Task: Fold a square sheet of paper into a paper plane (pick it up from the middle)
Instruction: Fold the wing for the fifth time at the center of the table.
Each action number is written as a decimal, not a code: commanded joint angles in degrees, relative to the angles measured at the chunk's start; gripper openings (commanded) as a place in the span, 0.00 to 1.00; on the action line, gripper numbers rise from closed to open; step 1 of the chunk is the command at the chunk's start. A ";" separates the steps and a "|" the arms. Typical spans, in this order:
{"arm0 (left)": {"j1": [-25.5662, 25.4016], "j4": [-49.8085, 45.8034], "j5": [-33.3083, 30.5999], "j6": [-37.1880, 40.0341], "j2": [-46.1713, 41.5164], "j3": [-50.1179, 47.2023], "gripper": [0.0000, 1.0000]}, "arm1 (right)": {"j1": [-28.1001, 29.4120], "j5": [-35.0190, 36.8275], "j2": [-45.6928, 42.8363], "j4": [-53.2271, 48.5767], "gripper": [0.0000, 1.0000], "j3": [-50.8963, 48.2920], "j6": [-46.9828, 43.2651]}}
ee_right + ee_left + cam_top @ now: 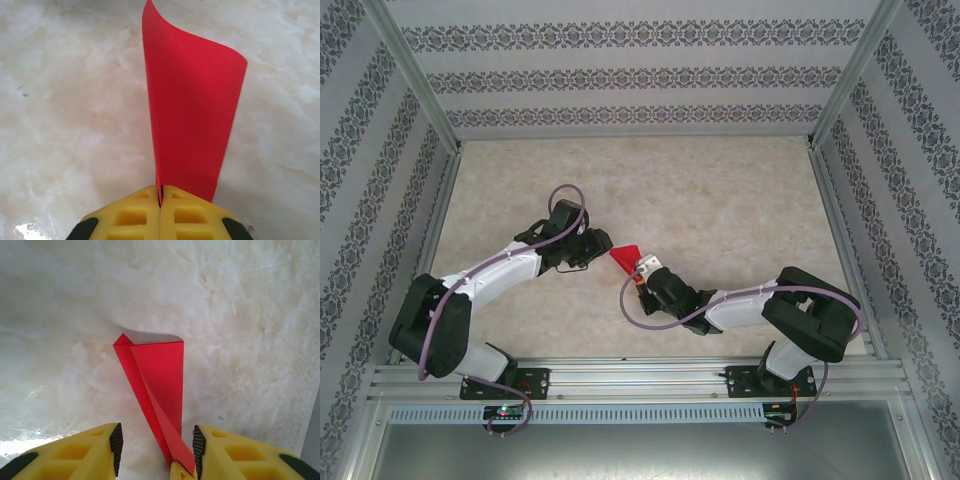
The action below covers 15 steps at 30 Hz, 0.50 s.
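**Item:** sheet of paper (625,256), bright red, plain, unmarked.

**Form:** folded, not a flat square. From my left wrist (160,375) it reads as a long wedge. The broad squared end is farthest from me and it tapers to a narrow point near my fingers. One diagonal crease runs its length, with a thin flap overlapping along the left edge. From my right wrist (192,115) it rises as a smooth tall panel, its top edge curling over to the right.

**Location:** held up over the middle of the pale marbled table (720,180), between my two grippers.

**Right gripper** (642,272) (161,192): yellow fingers pressed together, pinching the paper's narrow end in the seam between them.

**Left gripper** (598,245) (157,442): jaws partly apart, black pads facing each other. The paper's narrow end lies beyond the gap, not in it.
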 commanded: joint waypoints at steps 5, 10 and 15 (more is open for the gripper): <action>0.56 -0.81 0.03 1.12 -0.03 -1.52 0.44 | -4.53 -12.71 1.36 6.86 0.00 -1.88 9.93; 0.56 -0.37 0.88 1.01 0.17 -1.72 0.44 | -8.36 -17.79 2.16 7.47 0.00 -2.30 14.05; 0.50 0.26 1.75 1.05 0.78 -1.68 0.44 | -13.56 -26.25 3.88 10.19 0.00 -2.84 20.65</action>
